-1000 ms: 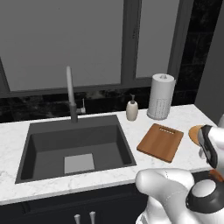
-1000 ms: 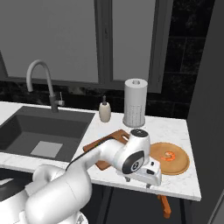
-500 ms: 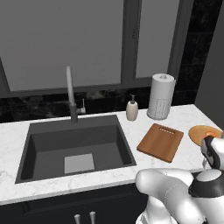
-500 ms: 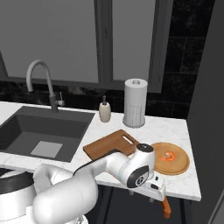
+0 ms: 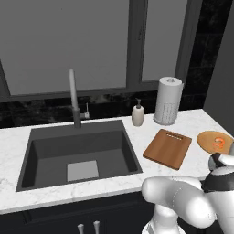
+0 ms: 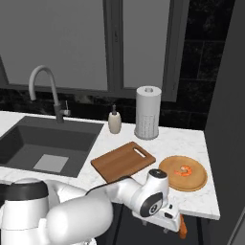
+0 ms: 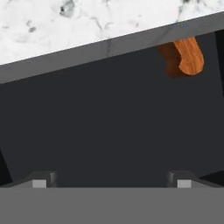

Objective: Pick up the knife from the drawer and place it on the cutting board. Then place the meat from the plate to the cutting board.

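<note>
**Arm sinks below the desk edge toward the drawer**

Since the earlier frames the arm has dropped lower: in the right base view its wrist, which was level with the desk front, now hangs beneath the edge, and the board, once partly covered by it, shows whole. The pincer (image 7: 111, 179) stands wide, its two dark tips far apart and nothing between them, facing a dark drawer interior under the marble desk (image 6: 201, 201). The knife (image 7: 186, 57) shows its brown handle tucked up near the desk's underside, apart from the tips; its blade is hidden. In the right base view the handle (image 6: 183, 229) pokes out just beside the hand. The board (image 6: 123, 161) lies on the desk beside the sink (image 6: 43, 143), and the plate (image 6: 194, 182) sits just beside the board with the meat (image 6: 183, 170) on it. A paper towel roll (image 6: 147, 112) and soap bottle (image 6: 114, 121) stand behind.
</note>
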Tool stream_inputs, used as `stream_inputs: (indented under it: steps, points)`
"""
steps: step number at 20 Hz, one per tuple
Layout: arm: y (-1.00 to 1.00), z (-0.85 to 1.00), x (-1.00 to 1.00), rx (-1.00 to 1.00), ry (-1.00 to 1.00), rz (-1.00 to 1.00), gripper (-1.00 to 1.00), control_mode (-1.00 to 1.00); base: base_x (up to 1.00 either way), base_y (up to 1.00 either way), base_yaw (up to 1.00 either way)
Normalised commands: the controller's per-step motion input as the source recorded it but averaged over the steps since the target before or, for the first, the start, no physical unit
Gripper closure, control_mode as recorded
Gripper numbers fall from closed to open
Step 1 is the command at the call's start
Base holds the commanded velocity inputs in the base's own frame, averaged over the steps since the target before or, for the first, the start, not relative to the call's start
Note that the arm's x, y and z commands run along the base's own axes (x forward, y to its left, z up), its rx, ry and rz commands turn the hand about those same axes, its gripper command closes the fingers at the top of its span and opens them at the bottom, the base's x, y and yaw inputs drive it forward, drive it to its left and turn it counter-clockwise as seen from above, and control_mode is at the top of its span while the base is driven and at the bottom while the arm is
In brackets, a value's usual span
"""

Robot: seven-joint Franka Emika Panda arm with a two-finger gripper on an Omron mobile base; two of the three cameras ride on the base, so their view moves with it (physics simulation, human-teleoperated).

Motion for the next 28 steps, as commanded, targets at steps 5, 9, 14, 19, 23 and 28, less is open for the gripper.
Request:
stream_inputs:
  steps: [5, 9, 14, 19, 23, 28]
  points:
    - [-0.15, -0.37, -0.12, 0.0, 0.06, -0.01, -1.0, -1.0, 0.0, 0.0, 0.0]
    - [-0.23, -0.35, -0.23, 0.01, 0.05, 0.0, -1.0, -1.0, 0.0, 0.0, 0.0]
    - [-0.35, -0.36, -0.33, 0.05, 0.01, 0.0, -1.0, -1.0, 0.0, 0.0, 0.0]
    - [-0.15, -0.42, -0.28, 0.03, 0.06, 0.0, -1.0, -1.0, 0.0, 0.0, 0.0]
    - [-0.09, -0.37, -0.36, 0.03, 0.1, 0.0, -1.0, -1.0, 0.0, 0.0, 0.0]
    - [-0.08, -0.11, -0.69, 0.04, 0.11, 0.0, -1.0, -1.0, 0.0, 0.0, 0.0]
